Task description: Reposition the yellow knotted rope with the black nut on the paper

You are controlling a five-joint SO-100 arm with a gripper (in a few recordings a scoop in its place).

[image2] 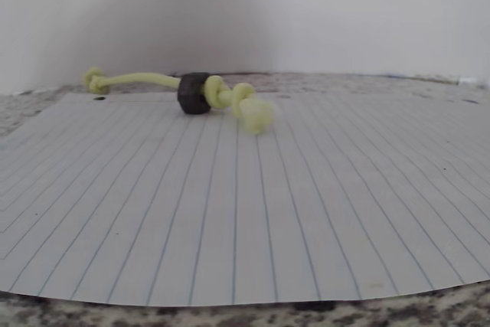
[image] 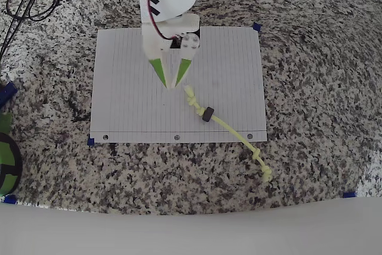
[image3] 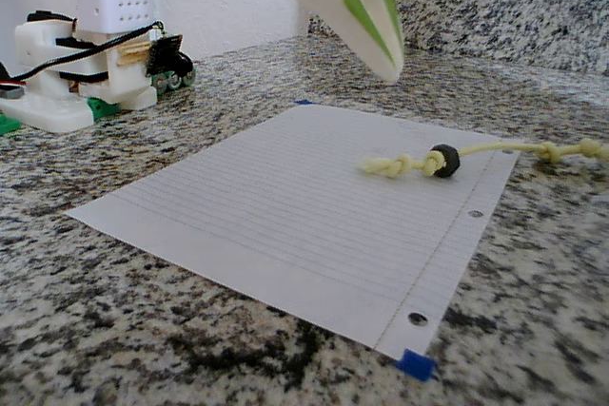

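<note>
Here the yellow knotted rope (image: 230, 128) lies slantwise across the lower right corner of the paper (image: 131, 94) in the overhead view, a thin pale yellow-green cord with a chain of knots at its upper end on the sheet and another knotted end (image: 262, 168) off the sheet on the speckled granite table (image: 310, 88). The black nut (image: 207, 114), a small dark ring, sits threaded on the cord just below the upper knots and rests on the paper; the wrist view shows it (image2: 194, 93) upright on edge beside the knots (image2: 230, 97). The paper is white, lined, with punched holes along its lower edge and small blue tape tabs (image: 256, 27) at the corners. The pincer (image: 171, 79) hangs over the middle of the sheet, its green-lined fingers (image: 158, 70) parted in a narrow V with the tips nearly meeting, empty and touching nothing, just up-left of the rope's knotted end; in the fixed view it (image3: 376, 35) is raised clear above the paper
</note>
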